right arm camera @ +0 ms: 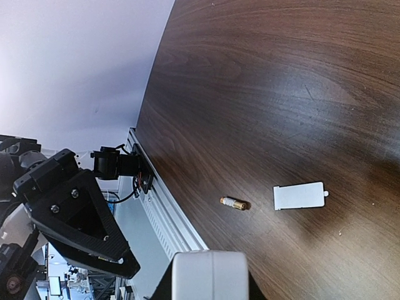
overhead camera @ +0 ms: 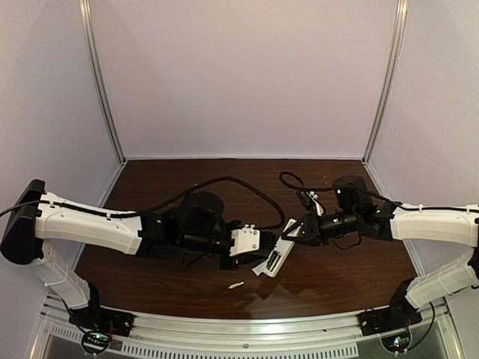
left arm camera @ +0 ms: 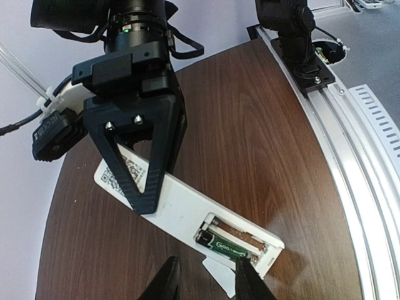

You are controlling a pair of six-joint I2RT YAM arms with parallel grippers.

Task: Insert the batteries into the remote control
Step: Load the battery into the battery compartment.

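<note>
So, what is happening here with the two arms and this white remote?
The right gripper is clamped on one end of the remote control, holding it back side up with the battery recess open. One dark battery sits in the recess, and the slot beside it looks empty. The left gripper is open and empty, close to the other end. The second battery lies loose on the table, near the small white cover. So the loading is half done.
</note>
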